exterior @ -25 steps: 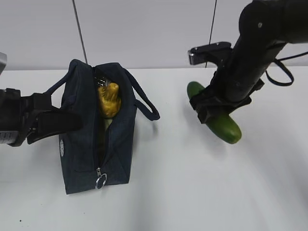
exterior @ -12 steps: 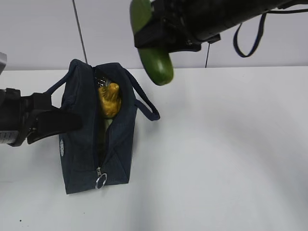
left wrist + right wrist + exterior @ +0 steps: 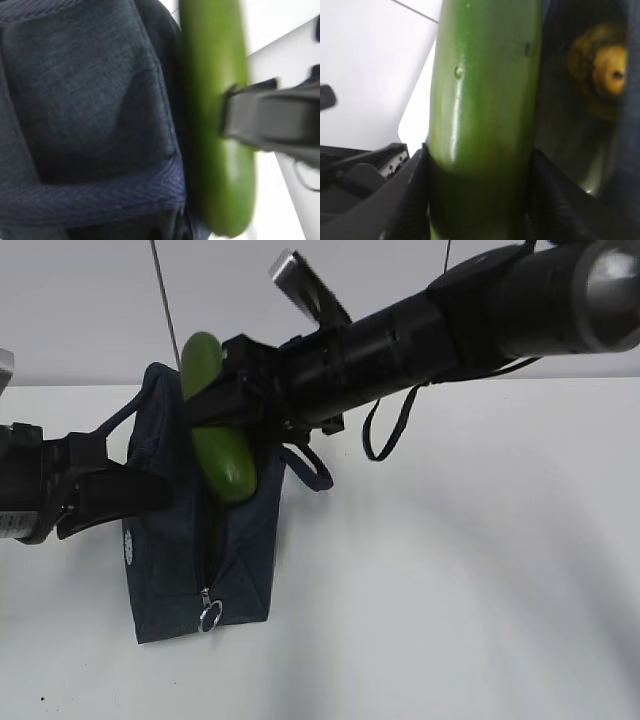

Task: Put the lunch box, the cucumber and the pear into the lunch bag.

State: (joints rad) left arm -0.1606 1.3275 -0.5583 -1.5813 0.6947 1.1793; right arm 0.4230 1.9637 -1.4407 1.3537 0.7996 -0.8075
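The navy lunch bag [image 3: 170, 550] stands at the left with its top zipper open. My right gripper [image 3: 222, 405] is shut on the cucumber [image 3: 218, 435] and holds it tilted over the bag's opening, lower end at the mouth. In the right wrist view the cucumber [image 3: 480, 100] sits between the fingers [image 3: 410, 195], and the yellow pear [image 3: 605, 72] lies inside the bag. The pear is hidden in the exterior view. The lunch box does not show clearly. My left gripper [image 3: 150, 492] grips the bag's left side; its wrist view shows the bag fabric [image 3: 85, 100], the cucumber [image 3: 215, 75] and part of my right gripper.
The bag's metal ring pull [image 3: 209, 617] hangs at its near end. One loop handle [image 3: 305, 465] droops to the right. The right arm [image 3: 450, 320] spans the upper middle. A wall stands behind the table.
My right gripper has carried the cucumber up from the table's right side and leftward to above the bag's opening, covering the pear. The left gripper and bag have not moved.
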